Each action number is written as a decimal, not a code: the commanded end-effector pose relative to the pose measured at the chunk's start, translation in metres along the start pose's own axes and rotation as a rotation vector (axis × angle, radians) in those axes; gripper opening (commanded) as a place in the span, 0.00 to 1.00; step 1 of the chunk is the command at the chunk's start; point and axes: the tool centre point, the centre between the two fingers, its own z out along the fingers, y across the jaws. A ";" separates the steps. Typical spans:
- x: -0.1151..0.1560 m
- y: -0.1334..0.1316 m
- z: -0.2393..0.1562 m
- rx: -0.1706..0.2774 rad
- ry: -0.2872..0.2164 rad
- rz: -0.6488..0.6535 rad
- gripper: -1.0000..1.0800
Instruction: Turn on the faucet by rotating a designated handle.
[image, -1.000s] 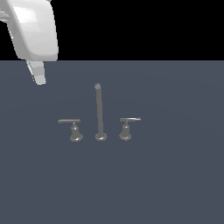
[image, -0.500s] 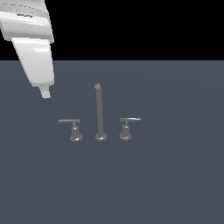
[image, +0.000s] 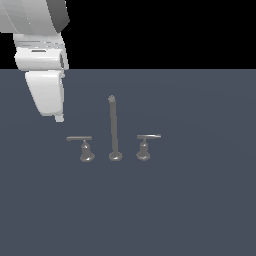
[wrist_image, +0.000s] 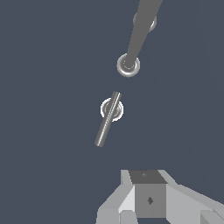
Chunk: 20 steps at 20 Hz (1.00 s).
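Note:
The faucet stands mid-floor: a tall thin spout post (image: 114, 130) between two short levers. The handle (image: 80, 138), with a uniformly dark bar on a flared base, is on the exterior view's left. The twin lever (image: 148, 136) with a bright tip is on the right. My gripper (image: 59, 119) hangs above and to the left of the handle, apart from it, and its fingers look closed and empty. In the wrist view the handle (wrist_image: 107, 118) lies ahead of the gripper (wrist_image: 148, 177), with the post (wrist_image: 136, 39) beyond it.
The faucet stands on a flat dark blue-grey floor (image: 200, 200). The white arm link (image: 37, 45) fills the upper left of the exterior view. The twin lever is mostly hidden behind the post in the wrist view.
The arm has come down and moved toward the exterior view's right, bringing the gripper tip closer to the dark-bar handle. The faucet levers have not moved.

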 end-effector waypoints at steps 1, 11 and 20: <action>0.002 -0.008 0.010 0.000 0.001 0.040 0.00; 0.018 -0.042 0.053 -0.002 0.007 0.214 0.00; 0.033 -0.064 0.081 -0.003 0.009 0.332 0.00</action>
